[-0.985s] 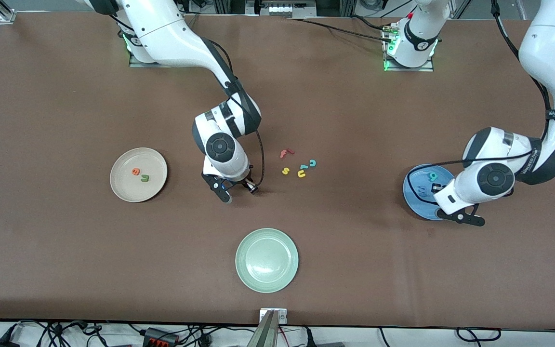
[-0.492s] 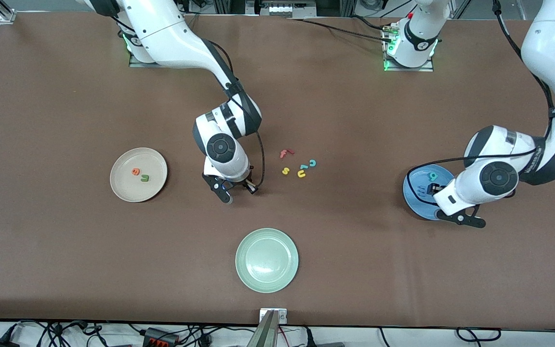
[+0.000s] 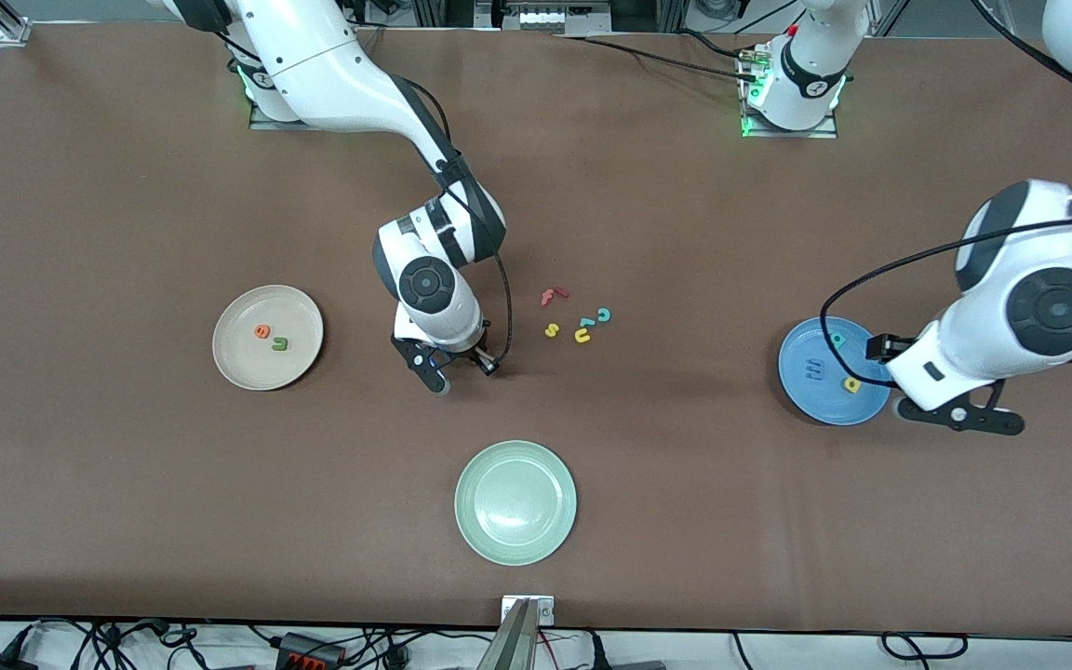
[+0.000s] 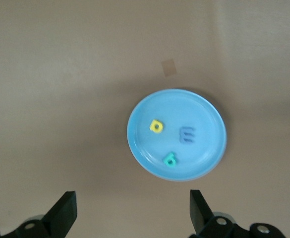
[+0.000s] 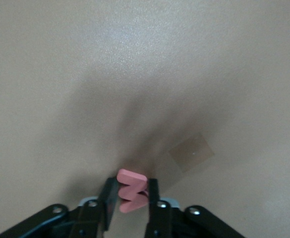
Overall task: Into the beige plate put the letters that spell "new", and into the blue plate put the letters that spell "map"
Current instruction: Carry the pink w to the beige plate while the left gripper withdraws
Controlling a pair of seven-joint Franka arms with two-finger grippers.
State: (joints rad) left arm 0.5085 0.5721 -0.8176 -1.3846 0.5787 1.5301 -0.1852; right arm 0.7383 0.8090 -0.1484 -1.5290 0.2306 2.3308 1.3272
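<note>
While right jaws (image 5: 132,198) pinch pink w (image 5: 131,189), left jaws (image 4: 132,218) gape above brown table (image 3: 685,512).

front view: high above my table (image 3: 127,186), facing my two bases along its top, taking in all three plates.
left wrist view: looks straight down from well above the blue plate (image 4: 216,148), between my open fingers (image 4: 65,213); front view shares this plate.
right wrist view: close to the tabletop, pink w (image 5: 131,190) between my fingertips.
</note>
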